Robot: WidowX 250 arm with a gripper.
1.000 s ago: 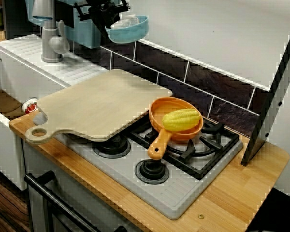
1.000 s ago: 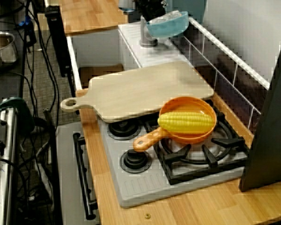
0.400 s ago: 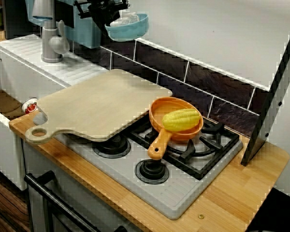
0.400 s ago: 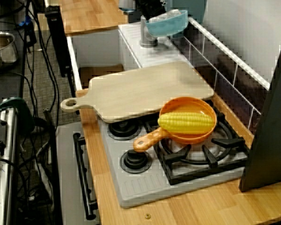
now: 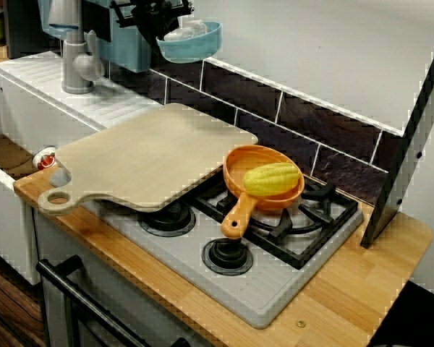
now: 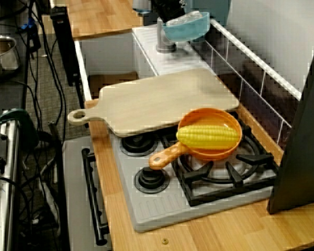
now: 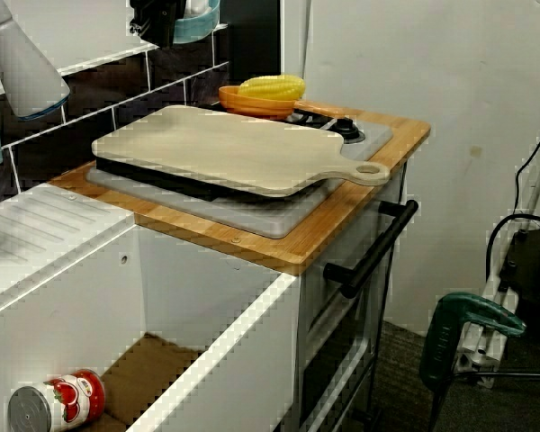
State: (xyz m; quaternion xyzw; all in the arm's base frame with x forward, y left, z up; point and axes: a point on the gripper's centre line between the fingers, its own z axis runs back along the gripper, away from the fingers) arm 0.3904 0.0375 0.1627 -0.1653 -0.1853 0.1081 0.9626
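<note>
My black gripper [image 5: 165, 23] hangs high above the white drainboard, at the back left in the view from the stove's front. It is shut on the rim of a light blue bowl [image 5: 195, 42], which is held in the air near the tiled wall. Something pale lies inside the bowl. The view along the counter shows the gripper [image 6: 170, 11] and the bowl [image 6: 188, 27] above the grey tap. From the sink side only the gripper's lower part [image 7: 158, 22] and a bit of the bowl [image 7: 201, 24] are in the picture.
A large wooden cutting board [image 5: 148, 155] covers the stove's left burners. An orange pan [image 5: 257, 189] with a corn cob [image 5: 272, 178] sits on the back right burner. The grey tap [image 5: 76, 61] stands below the gripper. A can [image 7: 56, 405] lies in the sink.
The gripper and the blue bowl have not moved. Nothing else has moved either.
</note>
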